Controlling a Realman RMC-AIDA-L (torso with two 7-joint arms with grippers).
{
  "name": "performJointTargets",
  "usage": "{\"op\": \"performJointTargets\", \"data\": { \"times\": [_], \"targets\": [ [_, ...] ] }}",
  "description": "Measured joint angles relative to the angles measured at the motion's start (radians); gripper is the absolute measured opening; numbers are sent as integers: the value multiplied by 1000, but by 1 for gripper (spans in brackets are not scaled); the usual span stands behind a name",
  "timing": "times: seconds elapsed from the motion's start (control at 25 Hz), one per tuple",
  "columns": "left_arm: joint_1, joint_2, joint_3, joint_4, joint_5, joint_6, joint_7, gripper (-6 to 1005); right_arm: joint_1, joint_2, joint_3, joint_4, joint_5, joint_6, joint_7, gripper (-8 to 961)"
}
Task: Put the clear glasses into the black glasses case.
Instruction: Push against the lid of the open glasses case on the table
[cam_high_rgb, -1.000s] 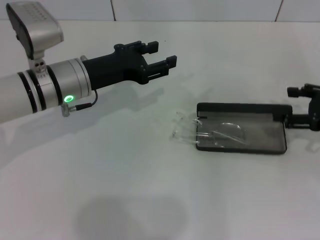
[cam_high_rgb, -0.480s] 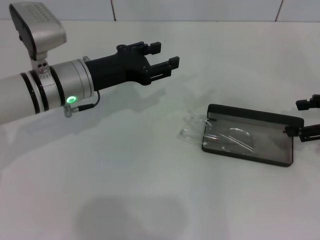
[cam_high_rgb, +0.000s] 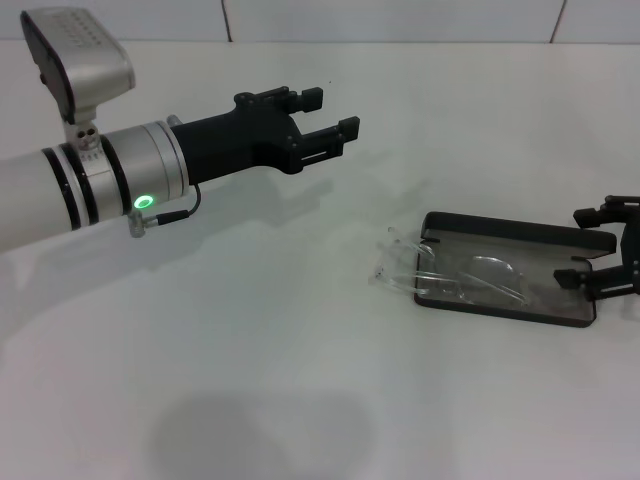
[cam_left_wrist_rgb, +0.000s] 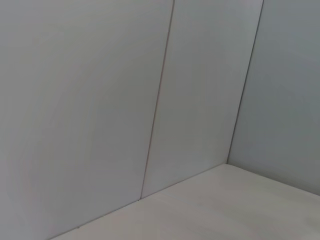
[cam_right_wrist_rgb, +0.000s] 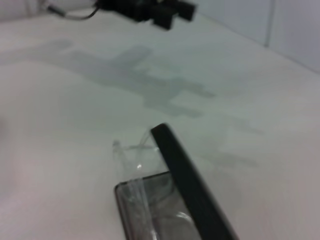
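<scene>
I see black glasses case open on table, right gripper half cut off at frame edge, fingers spread around case end. Clear glasses faint, partly in case, one end overhanging. Left gripper parted, empty, aloft.

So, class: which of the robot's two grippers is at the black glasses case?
The right gripper, at the far end of the black glasses case; the left gripper hangs in the air, well away.
</scene>
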Motion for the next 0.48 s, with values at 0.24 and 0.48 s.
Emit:
{"op": "performJointTargets", "data": {
  "times": [0.24,0.48],
  "targets": [
    [1,-2,1,0,9,1,0,667,12,-13,18,1,78,-81,-55,869],
    [6,-5,-1,0,14,1,0,668,-13,-17,156,5,173,-174,-122,869]
  ]
}}
